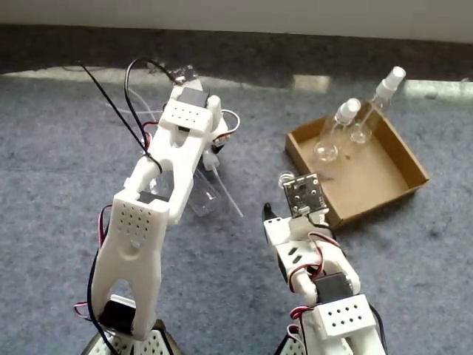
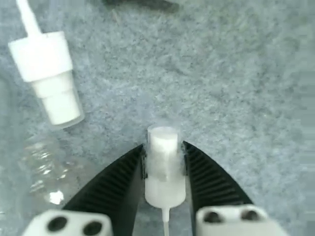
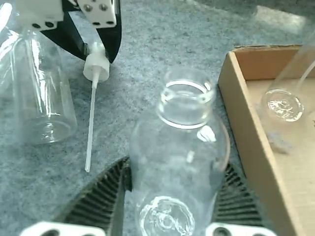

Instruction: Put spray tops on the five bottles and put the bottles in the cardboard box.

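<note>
My left gripper (image 2: 164,147) is shut on a white spray top (image 2: 163,172), whose thin dip tube (image 3: 91,123) points sideways, low along the grey carpet. My right gripper (image 3: 177,167) is shut on a clear bottle (image 3: 184,132) with an uncapped neck, held close beside the cardboard box (image 1: 369,177). In the right wrist view the left gripper (image 3: 93,34) and its spray top sit just beyond that bottle's neck. Two bottles with spray tops (image 1: 332,129) (image 1: 377,103) stand in the box.
A second loose spray top (image 2: 49,78) and an uncapped clear bottle (image 2: 39,167) lie on the carpet beside the left gripper. That bottle (image 1: 199,196) sits under the left arm in the high view. The box's near wall (image 3: 236,98) is right next to the held bottle.
</note>
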Robot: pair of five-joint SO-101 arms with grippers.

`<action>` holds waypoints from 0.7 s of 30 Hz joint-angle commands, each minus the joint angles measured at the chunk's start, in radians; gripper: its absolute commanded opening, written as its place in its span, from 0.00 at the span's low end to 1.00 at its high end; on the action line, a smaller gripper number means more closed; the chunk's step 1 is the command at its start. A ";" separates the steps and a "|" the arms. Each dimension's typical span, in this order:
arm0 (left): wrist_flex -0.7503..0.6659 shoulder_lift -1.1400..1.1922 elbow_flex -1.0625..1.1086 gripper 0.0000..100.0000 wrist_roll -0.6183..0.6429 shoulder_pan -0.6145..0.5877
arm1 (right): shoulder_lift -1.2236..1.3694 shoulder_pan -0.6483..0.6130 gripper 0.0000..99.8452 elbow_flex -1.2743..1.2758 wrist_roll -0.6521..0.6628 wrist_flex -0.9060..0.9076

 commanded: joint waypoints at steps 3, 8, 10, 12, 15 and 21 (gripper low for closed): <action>0.068 -0.021 -0.236 0.00 -0.183 0.077 | -0.024 0.008 0.15 -0.008 -0.003 -0.022; 0.227 -0.021 -0.472 0.00 -0.184 0.053 | -0.024 0.008 0.15 -0.008 -0.003 -0.024; 0.288 -0.019 -0.579 0.00 -0.186 0.042 | -0.024 0.008 0.15 -0.008 -0.002 -0.024; 0.339 -0.019 -0.685 0.00 -0.198 0.033 | -0.024 0.007 0.15 -0.008 -0.002 -0.024; 0.350 -0.021 -0.811 0.00 -0.293 0.021 | -0.024 0.007 0.15 -0.008 -0.002 -0.058; 0.356 -0.065 -0.905 0.00 -0.422 0.018 | -0.024 0.004 0.15 0.119 -0.002 -0.283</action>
